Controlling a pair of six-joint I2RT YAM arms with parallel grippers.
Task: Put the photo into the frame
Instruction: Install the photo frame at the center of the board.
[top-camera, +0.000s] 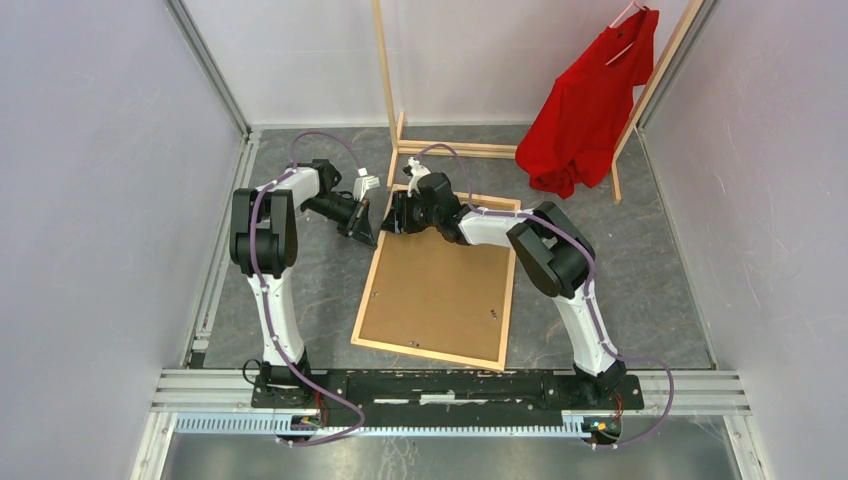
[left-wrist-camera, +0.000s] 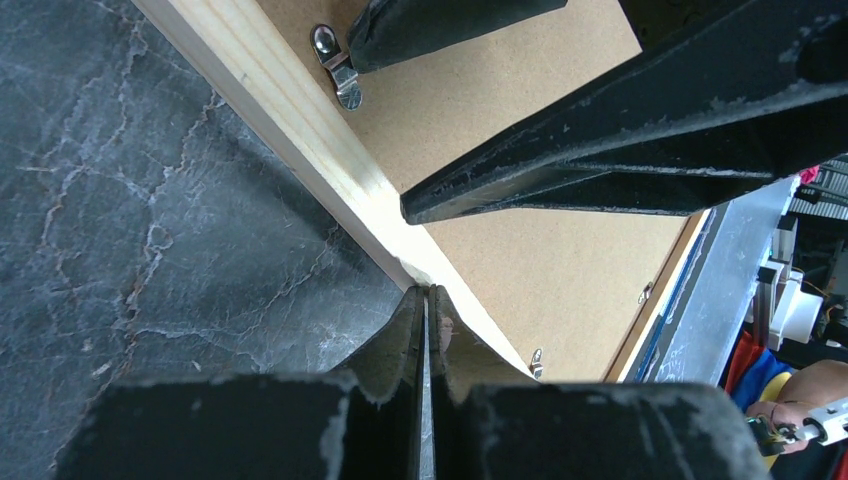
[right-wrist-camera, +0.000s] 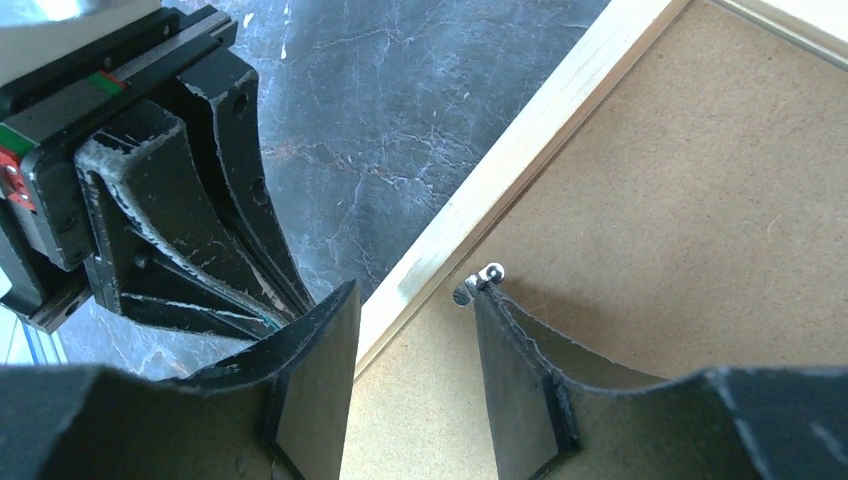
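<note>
Working at one corner of the frame (right-wrist-camera: 500, 190), you have both pincers close together. Your left pincer (left-wrist-camera: 427, 300) is clenched tight with nothing in it. Its tips press against the outer side of the frame, and the dark table (left-wrist-camera: 150, 220) is just beside them. Your right pincer (right-wrist-camera: 415, 300) is partly released and grasps nothing. The wooden side of the frame runs under the gap between its fingers. A little metal clip (right-wrist-camera: 478, 283) sits right at the tip of the finger that is over the brown backing board (right-wrist-camera: 650, 200). The frame lies face down below both pincers. You cannot see the photo anywhere. It may be under the board, but that is hidden. I think the step now is turning this clip, while the left pincer stops the frame from sliding. Next you need a small, gentle sideways push on the clip with that fingertip, not a hard press down. Another clip (left-wrist-camera: 537, 362) waits further along the same side, just past the left pincer.
</note>
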